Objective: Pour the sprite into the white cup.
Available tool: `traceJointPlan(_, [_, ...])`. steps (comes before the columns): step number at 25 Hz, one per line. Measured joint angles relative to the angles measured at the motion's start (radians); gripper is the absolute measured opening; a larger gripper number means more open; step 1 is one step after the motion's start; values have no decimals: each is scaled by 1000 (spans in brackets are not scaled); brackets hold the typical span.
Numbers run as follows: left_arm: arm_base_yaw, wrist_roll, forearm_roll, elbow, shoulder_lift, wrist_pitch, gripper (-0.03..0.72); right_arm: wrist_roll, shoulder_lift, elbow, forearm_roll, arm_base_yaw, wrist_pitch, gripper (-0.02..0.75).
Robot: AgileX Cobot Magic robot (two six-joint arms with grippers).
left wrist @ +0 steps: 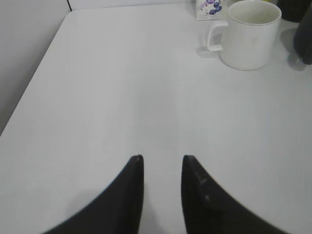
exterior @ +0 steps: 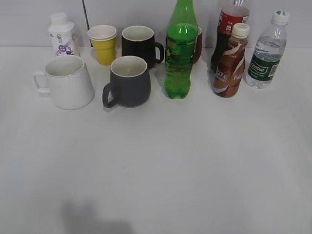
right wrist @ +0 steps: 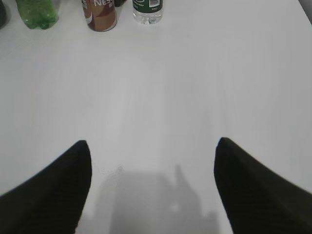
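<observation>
The sprite, a tall green bottle, stands upright at the back middle of the table; its base also shows in the right wrist view. The white cup, a big mug with its handle to the left, stands at the back left, empty as far as I see; it also shows in the left wrist view. My left gripper is open with a narrow gap, empty, over bare table well short of the cup. My right gripper is wide open, empty, far from the bottles. Neither gripper shows in the exterior view.
A dark grey mug stands between cup and sprite. Behind are a yellow paper cup, a black mug and a small white bottle. Right of the sprite stand a cola bottle, a brown coffee bottle and a water bottle.
</observation>
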Motion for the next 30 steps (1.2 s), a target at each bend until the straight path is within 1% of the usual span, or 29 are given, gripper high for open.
traceJointPlan(30, [0,0,0,0,0,0,214,0,0,0,0,0,0,586])
